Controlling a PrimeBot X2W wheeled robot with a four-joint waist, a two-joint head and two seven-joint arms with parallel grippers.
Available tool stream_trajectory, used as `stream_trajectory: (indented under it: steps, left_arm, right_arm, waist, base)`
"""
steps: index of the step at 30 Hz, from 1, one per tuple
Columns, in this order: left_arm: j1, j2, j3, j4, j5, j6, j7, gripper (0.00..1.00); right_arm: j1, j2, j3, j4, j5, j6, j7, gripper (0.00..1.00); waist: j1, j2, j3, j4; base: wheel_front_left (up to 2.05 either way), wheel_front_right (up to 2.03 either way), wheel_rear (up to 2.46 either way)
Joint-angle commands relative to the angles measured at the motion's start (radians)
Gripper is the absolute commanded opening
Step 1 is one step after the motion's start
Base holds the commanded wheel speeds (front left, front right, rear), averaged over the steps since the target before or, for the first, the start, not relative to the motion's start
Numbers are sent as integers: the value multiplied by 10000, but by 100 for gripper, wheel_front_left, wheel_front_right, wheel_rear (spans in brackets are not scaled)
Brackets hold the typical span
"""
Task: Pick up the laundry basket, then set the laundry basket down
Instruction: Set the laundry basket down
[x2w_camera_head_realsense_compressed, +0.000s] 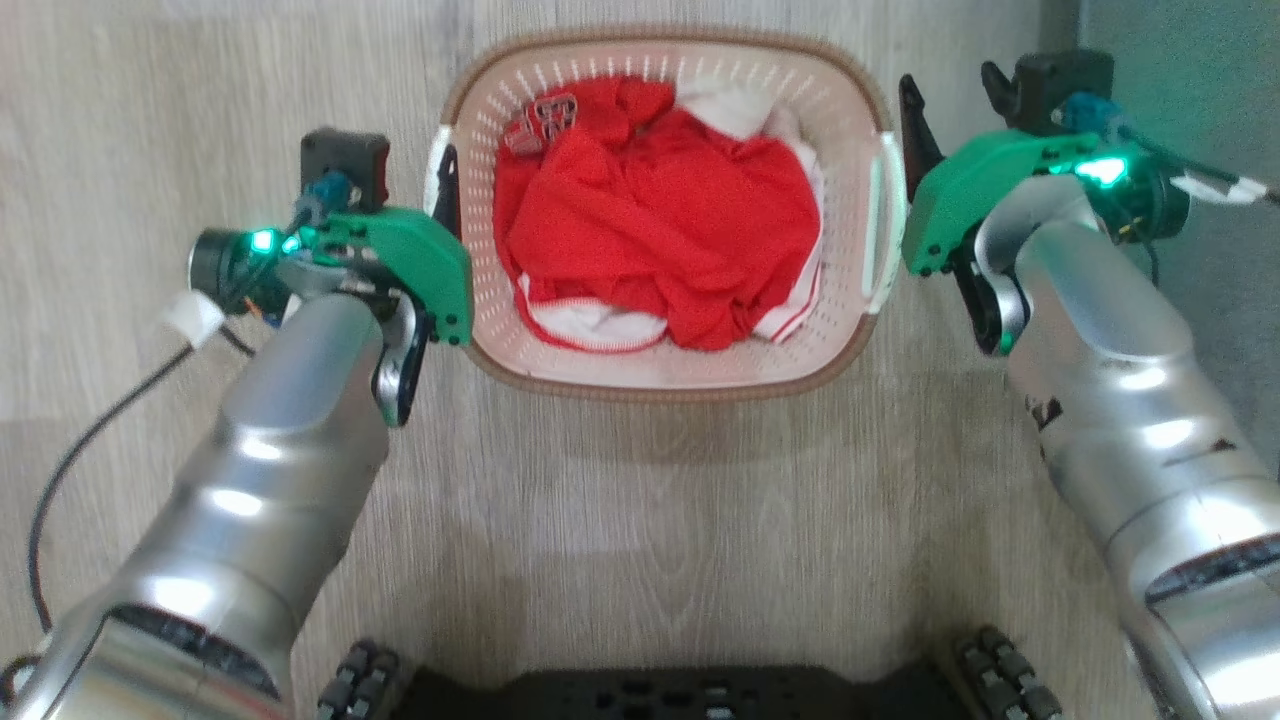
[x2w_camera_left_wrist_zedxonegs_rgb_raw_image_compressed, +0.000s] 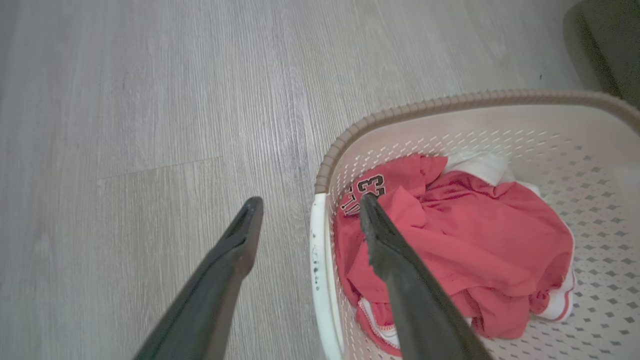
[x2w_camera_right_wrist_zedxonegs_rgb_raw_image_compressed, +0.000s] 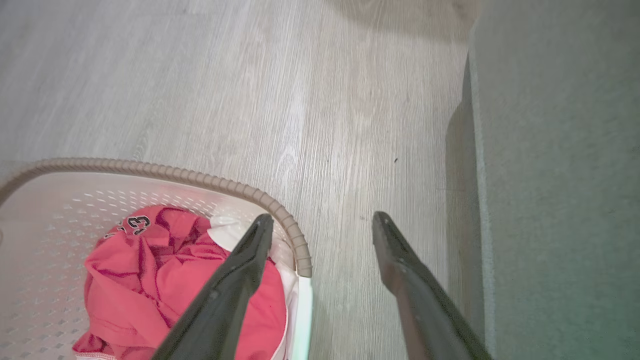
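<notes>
The laundry basket (x2w_camera_head_realsense_compressed: 840, 150) sits on the wood floor (x2w_camera_head_realsense_compressed: 640, 520) straight ahead, btwn my two arms, w/ a red shirt (x2w_camera_head_realsense_compressed: 650, 210) and some white cloth bunched inside. My left tool (x2w_camera_left_wrist_zedxonegs_rgb_raw_image_compressed: 310, 200) is spread wide, gripping nothing: one finger over the shirt inside the basket, the other outside over the floor, w/ the white L handle (x2w_camera_left_wrist_zedxonegs_rgb_raw_image_compressed: 320, 270) in the gap. My right tool (x2w_camera_right_wrist_zedxonegs_rgb_raw_image_compressed: 322, 216) is the same: splayed, empty, straddling the R handle (x2w_camera_right_wrist_zedxonegs_rgb_raw_image_compressed: 302, 320) and brown rim. Can't tell if the fingers touch plastic. A grey panel (x2w_camera_right_wrist_zedxonegs_rgb_raw_image_compressed: 550, 175) stands just beyond my right arm.
</notes>
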Motion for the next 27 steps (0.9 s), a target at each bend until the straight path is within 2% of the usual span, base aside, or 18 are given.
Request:
stream_trajectory:
  steps: [1,14,21,27]
  left_arm:
    - [436,447,431,-395,178,103,-51,100]
    - [3398,486,2891,-3478,1612,309,-51,100]
    - [5119,162,4199,-5043,2306,51,-51,100]
    - [6075,37,4821,-6022,2929,-139,-51,100]
  right_arm:
    - [578,180,-46,-363,-165,14,-134,100]
    - [2878,180,-1000,-2637,-1023,14,-134,100]
    - [4262,180,-1075,-3919,-1110,14,-134,100]
    - [5159,180,-1238,-4941,-1185,14,-134,100]
  waist:
    - [1,0,-542,-43]
    - [1,0,-3327,40]
    - [1,0,-4606,113]
    - [1,0,-5280,69]
  base:
    - [0,0,0]
    - [0,0,0]
    - [0,0,0]
    - [0,0,0]
